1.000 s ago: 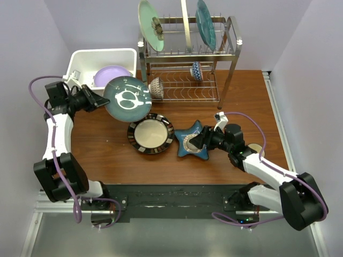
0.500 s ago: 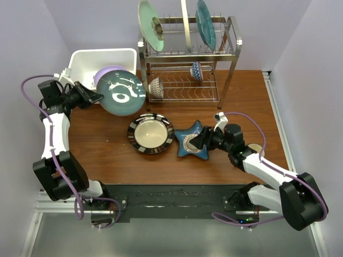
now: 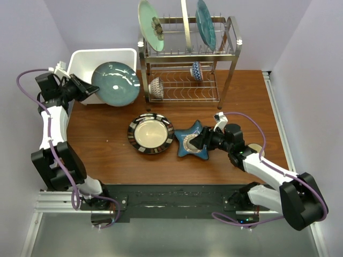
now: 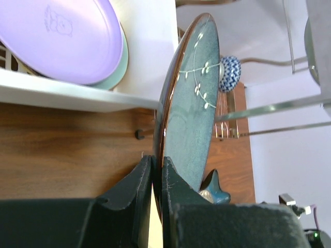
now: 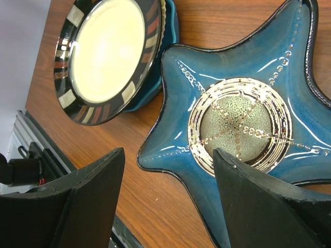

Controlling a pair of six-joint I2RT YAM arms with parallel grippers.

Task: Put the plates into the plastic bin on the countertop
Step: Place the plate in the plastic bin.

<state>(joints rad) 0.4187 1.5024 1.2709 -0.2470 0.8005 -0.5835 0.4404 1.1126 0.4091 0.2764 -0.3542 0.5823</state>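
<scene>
My left gripper (image 3: 87,89) (image 4: 156,160) is shut on the rim of a teal plate (image 3: 116,84) (image 4: 194,103). It holds the plate nearly flat over the near right corner of the white plastic bin (image 3: 102,52) (image 4: 67,96). In the bin, a lavender plate (image 4: 62,36) lies on a pale green one (image 4: 118,75). On the table, a black-striped plate with a cream centre (image 3: 150,133) (image 5: 106,57) lies next to a dark blue star-shaped plate (image 3: 187,143) (image 5: 238,119). Over the star plate's middle my right gripper (image 3: 202,140) (image 5: 168,152) hovers open, holding nothing.
A two-tier steel wire rack (image 3: 187,80) stands at the back. Its top tier holds a pale green flower plate (image 3: 150,24), a thin plate seen edge-on (image 3: 185,21) and a teal plate (image 3: 205,24). Two small patterned bowls (image 3: 156,87) (image 3: 196,69) sit on its lower tier.
My left arm has swung back and left, carrying the teal plate from above the table to the bin's corner. The right arm has not moved.
</scene>
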